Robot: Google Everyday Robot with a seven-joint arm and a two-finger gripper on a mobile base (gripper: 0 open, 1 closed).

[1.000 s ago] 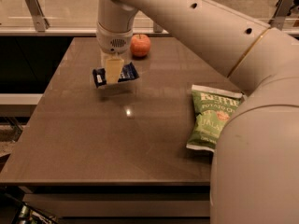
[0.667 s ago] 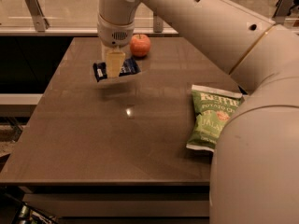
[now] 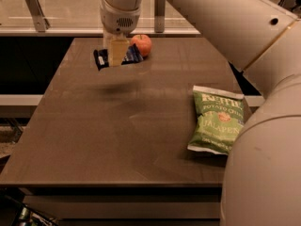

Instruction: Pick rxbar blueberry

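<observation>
Gripper (image 3: 117, 60): over the far-left part of the tabletop (image 3: 117, 140), hanging at a tilt from the white arm (image 3: 225, 18) that enters from the upper right. Fingers closed narrow on the snack bar (image 3: 100, 59), clamped across its middle.

Snack bar: dark navy wrapper, held roughly level, with a slight tilt. One end sticks out to the left of the fingers and carries a white patch; the other end sticks out to the right. Not touching the tabletop: a soft dark shadow (image 3: 117, 86) lies on the surface below it, apart from the bar.

Apple (image 3: 142, 44): red-orange, on the tabletop near the far edge, just beside the right end of the bar and behind it. Contact between the two cannot be told.

Chip bag (image 3: 217, 121): green, lying flat near the right edge of the tabletop, well apart from the gripper and the bar. Its lower right corner is hidden by the robot's white body (image 3: 263, 173).

Background: metal rail with an upright bracket (image 3: 35, 6) beyond the far edge.
</observation>
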